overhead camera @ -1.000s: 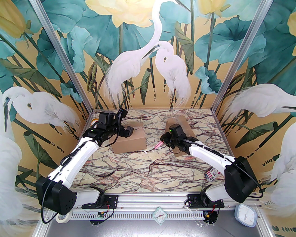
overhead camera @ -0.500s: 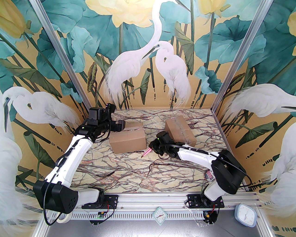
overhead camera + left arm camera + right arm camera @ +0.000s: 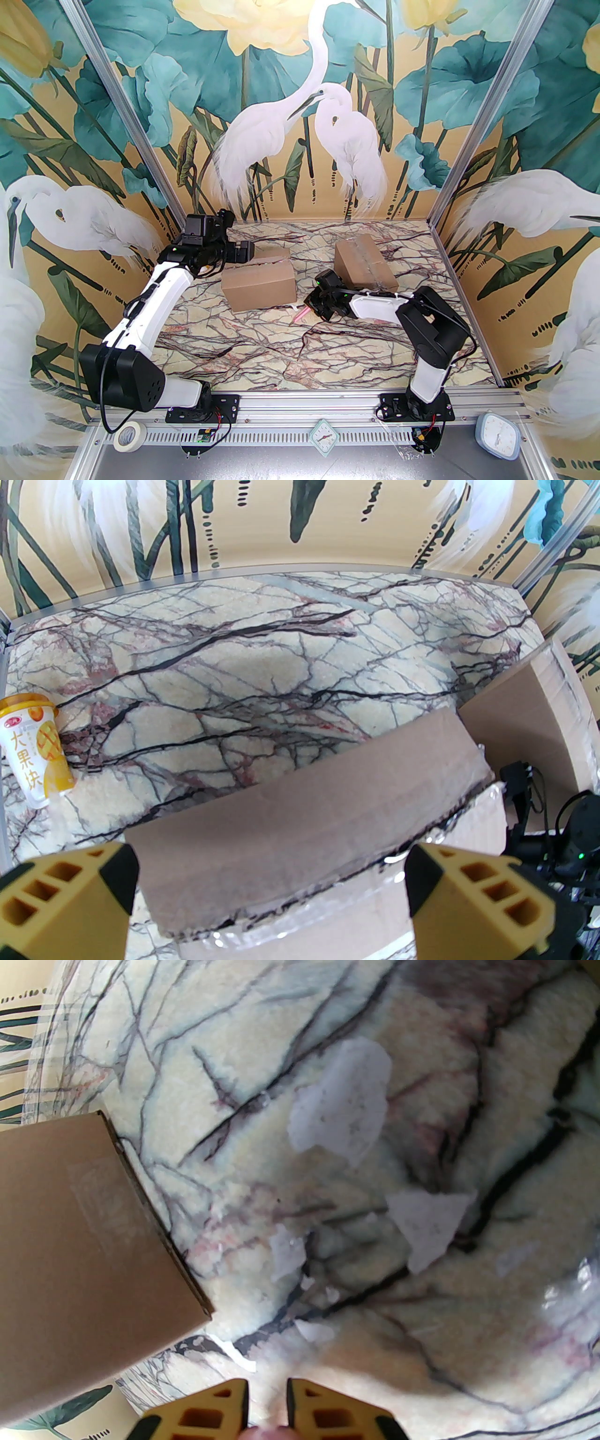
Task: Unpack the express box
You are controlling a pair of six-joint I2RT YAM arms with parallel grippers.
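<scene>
Cardboard box point(image 3: 304, 817) just ahead of L gripper point(image 3: 272, 869), jaws spread; R gripper point(image 3: 267, 1389) unclear.

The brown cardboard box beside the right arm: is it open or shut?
Shut. The brown cardboard box has flat flaps, and clear tape covers its top seam.

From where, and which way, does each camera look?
Top external: above, behind the bases, down on table, both arms, left box, right box.
Left wrist: faces back wall over the left box's flap; open left gripper in foreground.
Right wrist: looks down at table; right gripper pinches the pink tool.
Shared: top and left wrist see both boxes.
</scene>
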